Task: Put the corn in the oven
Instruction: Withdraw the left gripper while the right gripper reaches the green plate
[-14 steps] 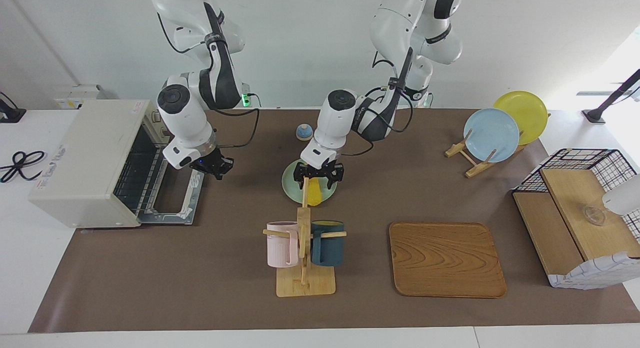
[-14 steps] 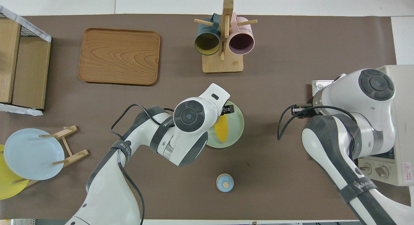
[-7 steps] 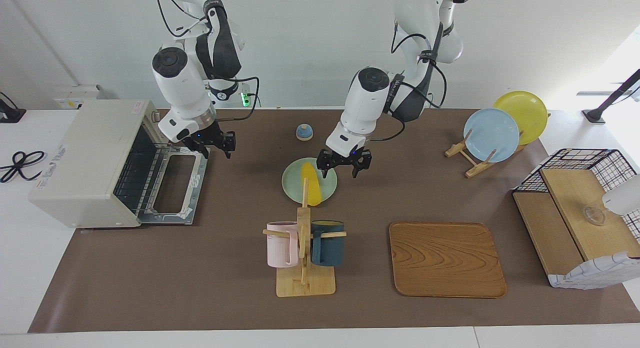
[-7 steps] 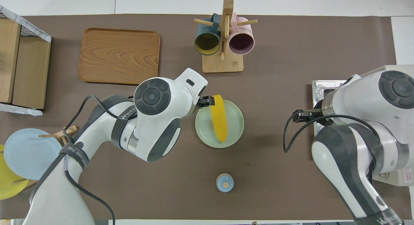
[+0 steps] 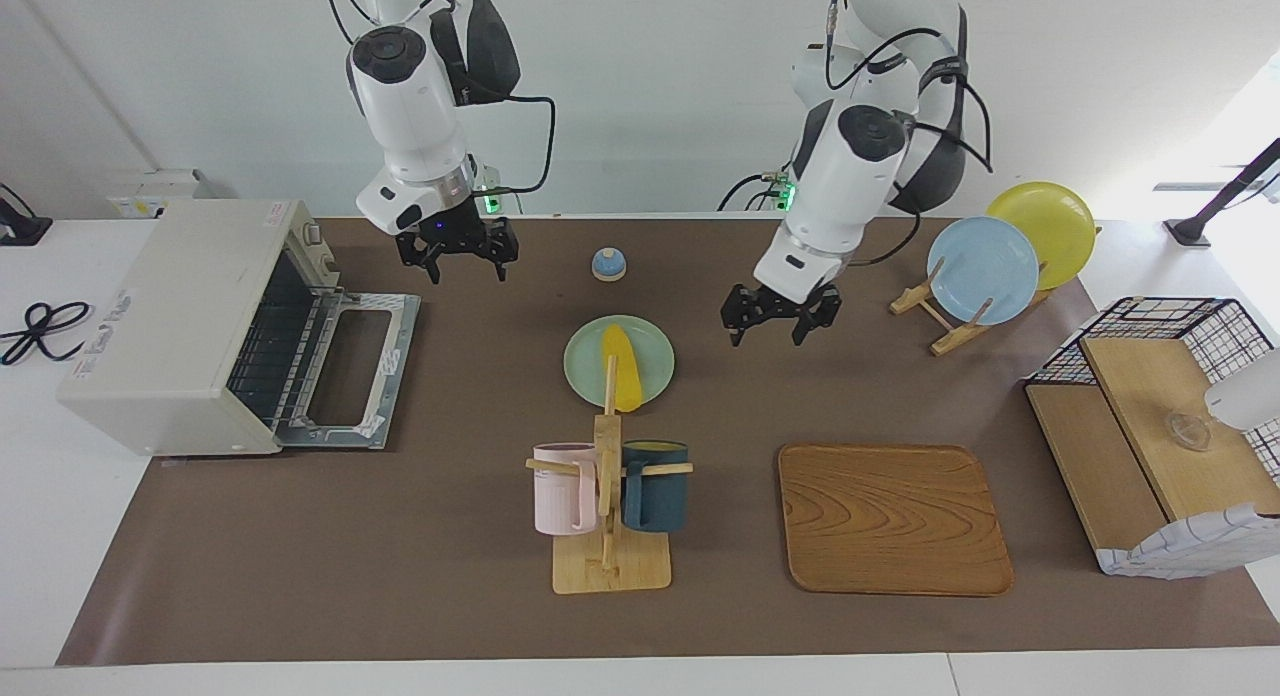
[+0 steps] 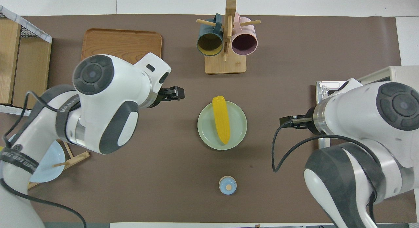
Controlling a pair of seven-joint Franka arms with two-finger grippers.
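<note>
"WANLICEO" is read on the left arm (image 6: pixel 62 106). The corn (image 6: pixel 221 119), centre frame, is laid lengthwise, tapered tip pointing toward the robots. Both the left gripper (image 5: pixel 778 325) and right gripper (image 5: pixel 457 253) are held open, empty.

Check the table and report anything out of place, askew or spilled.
Nothing is spilled or damaged. The corn lies on the green plate, its blunt end overhanging the rim toward the mug rack. The oven stands with its door dropped open and nothing visible on its rack. Both grippers hang in the air, holding nothing.
</note>
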